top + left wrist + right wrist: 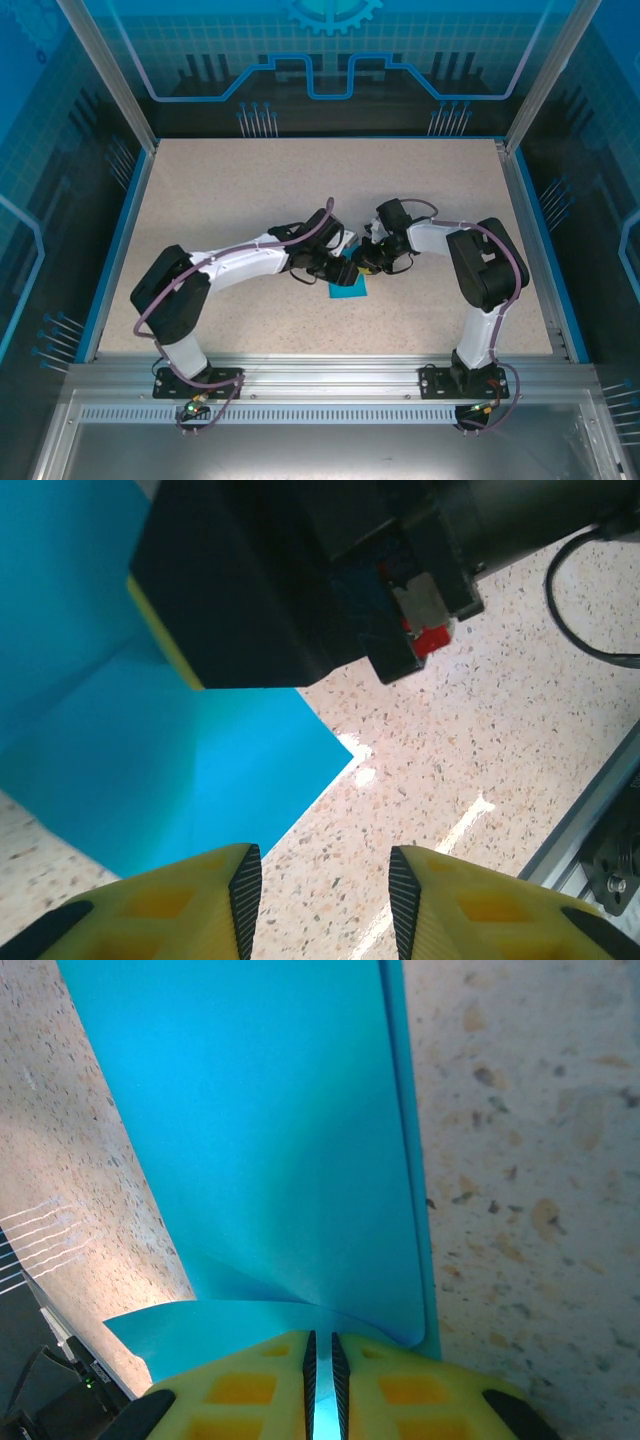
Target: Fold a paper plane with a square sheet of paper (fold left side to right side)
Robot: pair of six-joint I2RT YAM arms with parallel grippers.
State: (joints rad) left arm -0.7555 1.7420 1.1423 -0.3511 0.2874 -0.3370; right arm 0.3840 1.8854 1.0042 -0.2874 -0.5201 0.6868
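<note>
Meeting mid-table, the right hand pinches the paper sheet; the left hand hovers parted, empty.

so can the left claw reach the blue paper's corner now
probably yes: left claw is open, the paper corner lies just ahead over bare table; right claw grips the paper farther off

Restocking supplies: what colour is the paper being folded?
The paper is plain bright cyan-blue, clearest in the right wrist view.
</note>
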